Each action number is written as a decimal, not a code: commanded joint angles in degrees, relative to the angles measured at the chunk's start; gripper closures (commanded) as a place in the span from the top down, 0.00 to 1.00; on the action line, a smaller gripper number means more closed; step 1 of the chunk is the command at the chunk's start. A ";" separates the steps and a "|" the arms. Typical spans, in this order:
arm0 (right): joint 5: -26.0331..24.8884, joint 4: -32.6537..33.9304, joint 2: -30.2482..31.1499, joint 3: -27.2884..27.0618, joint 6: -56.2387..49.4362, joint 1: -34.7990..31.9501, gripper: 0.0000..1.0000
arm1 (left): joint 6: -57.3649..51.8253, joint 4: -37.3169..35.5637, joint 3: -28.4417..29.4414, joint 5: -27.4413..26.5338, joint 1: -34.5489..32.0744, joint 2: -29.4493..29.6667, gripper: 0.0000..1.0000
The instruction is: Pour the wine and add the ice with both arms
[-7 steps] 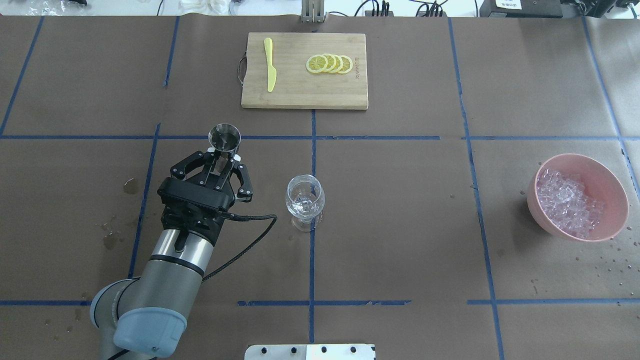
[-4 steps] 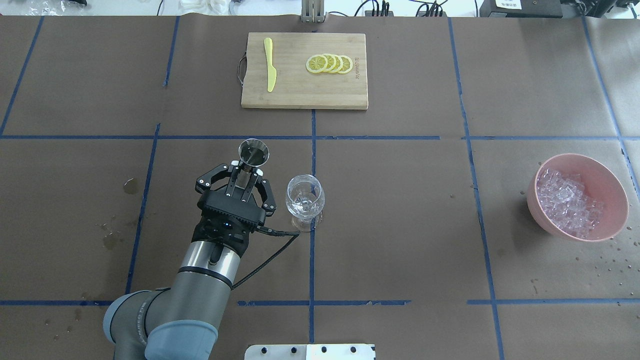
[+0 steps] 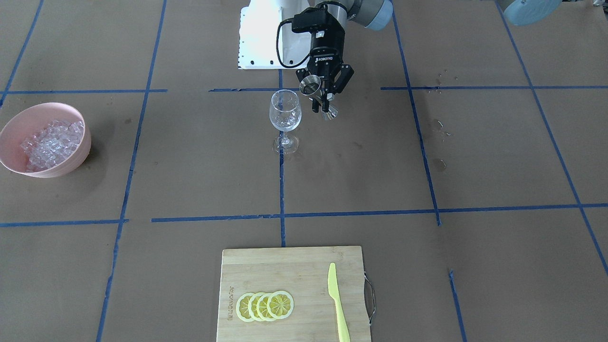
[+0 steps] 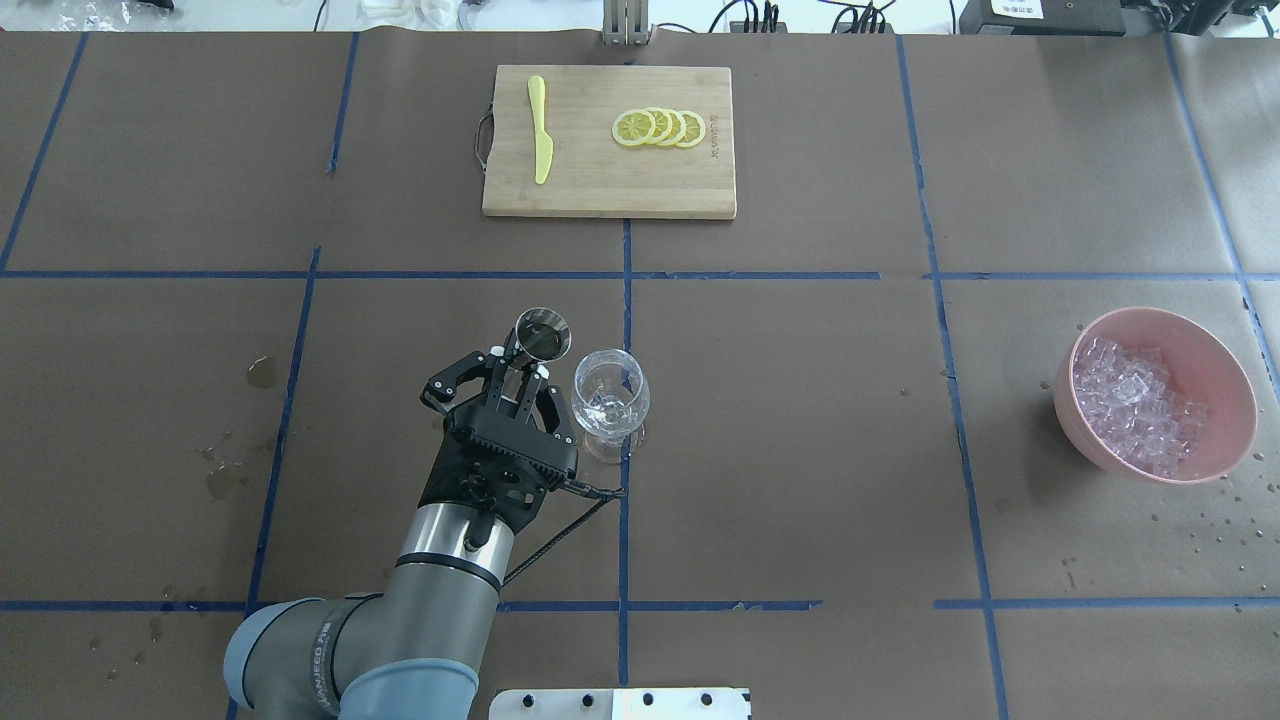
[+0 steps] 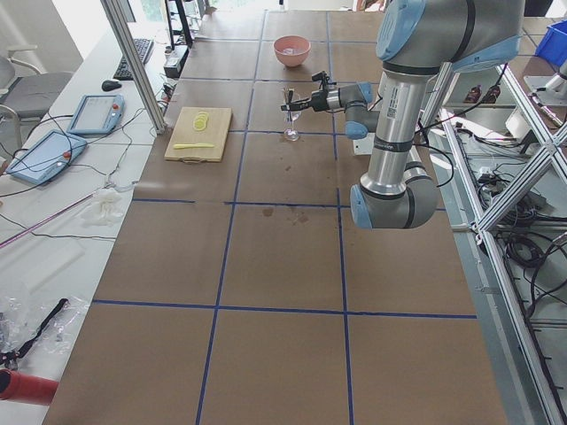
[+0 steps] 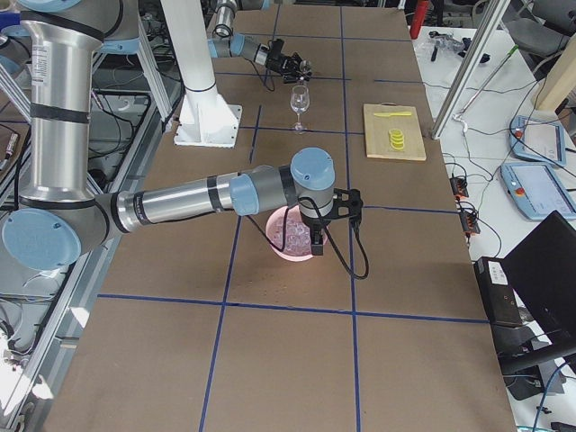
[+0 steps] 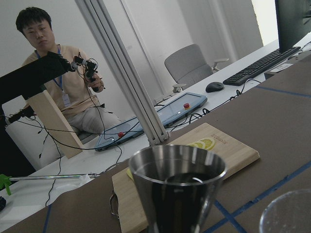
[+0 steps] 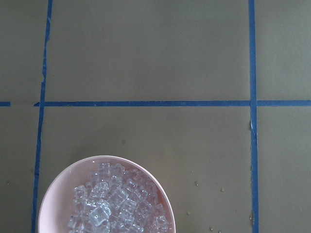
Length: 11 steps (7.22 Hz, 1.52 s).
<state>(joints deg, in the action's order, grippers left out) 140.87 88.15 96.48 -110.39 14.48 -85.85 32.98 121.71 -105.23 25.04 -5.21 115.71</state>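
Our left pincer (image 4: 520, 375) is closed on the narrow waist of a steel jigger (image 4: 541, 335) and holds it in the air just beside the wine glass (image 4: 610, 400), on the glass's left in the overhead view. In the front-facing view the left pincer (image 3: 324, 97) carries the jigger (image 3: 311, 87) at a lean, its upper mouth close to the rim of the wine glass (image 3: 285, 111); we cannot tell whether the two touch. The left wrist view shows the jigger (image 7: 177, 189) with dark liquid (image 7: 181, 178) inside, its surface below the rim.

The wine glass stands upright on the brown desk (image 4: 800, 450), on a blue tape line near the middle.

The ice (image 4: 1130, 400) lies heaped in a pink bowl (image 4: 1225, 360) far off on the robot's right side of the desk, well apart from the glass. In the right wrist view the ice (image 8: 116, 204) and the bowl (image 8: 58, 187) sit at the lower edge of the picture, seen straight from above.

Our right pincer (image 6: 317, 236) shows only in the exterior right view, where it points downward in line with the bowl; its fingers are wide open.

At the far edge of the desk lies a wooden cutting board (image 4: 610, 180) with a row of lemon slices (image 4: 660, 127) and a yellow knife (image 4: 540, 130) on it.
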 commanded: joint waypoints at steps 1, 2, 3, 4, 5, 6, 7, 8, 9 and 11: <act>-0.07 0.00 -0.06 -0.35 0.55 0.77 1.00 | -5.00 -0.25 0.55 -2.08 0.12 0.04 0.00; -0.16 -0.09 -0.15 -0.35 0.55 0.95 1.00 | -11.39 -0.33 0.29 -5.40 0.12 0.04 0.00; -0.24 -0.09 -0.15 -0.35 0.55 1.04 1.00 | -15.37 -0.33 0.03 -6.57 0.12 0.04 0.00; -0.42 -0.09 -0.23 -0.35 0.55 1.13 1.00 | -19.76 -0.33 0.29 -9.02 0.29 0.04 0.00; -0.68 -0.09 -0.23 -0.35 0.55 1.21 1.00 | -21.80 -0.33 0.20 -9.13 0.47 0.13 0.00; -0.68 -0.09 -0.23 -0.35 0.55 1.30 1.00 | -22.08 -0.33 0.38 -9.13 0.90 0.65 0.00; -0.68 -0.09 -0.32 -0.26 0.55 1.39 1.00 | -25.65 -0.33 0.55 -9.22 1.26 1.18 0.00; -0.77 -0.09 -0.41 -0.26 0.55 1.39 1.00 | -26.04 -0.33 0.56 -9.22 1.35 1.44 0.00; -0.77 -0.09 -0.32 -0.26 0.55 1.39 1.00 | -27.26 -0.25 0.64 -9.22 1.43 1.45 0.00; -2.18 -0.09 -0.41 -0.26 0.46 1.65 1.00 | -33.12 -0.25 1.08 -11.39 1.70 1.45 0.00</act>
<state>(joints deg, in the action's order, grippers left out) 139.19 88.07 96.13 -110.66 14.97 -84.35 3.65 121.45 -104.47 15.30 -3.70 117.13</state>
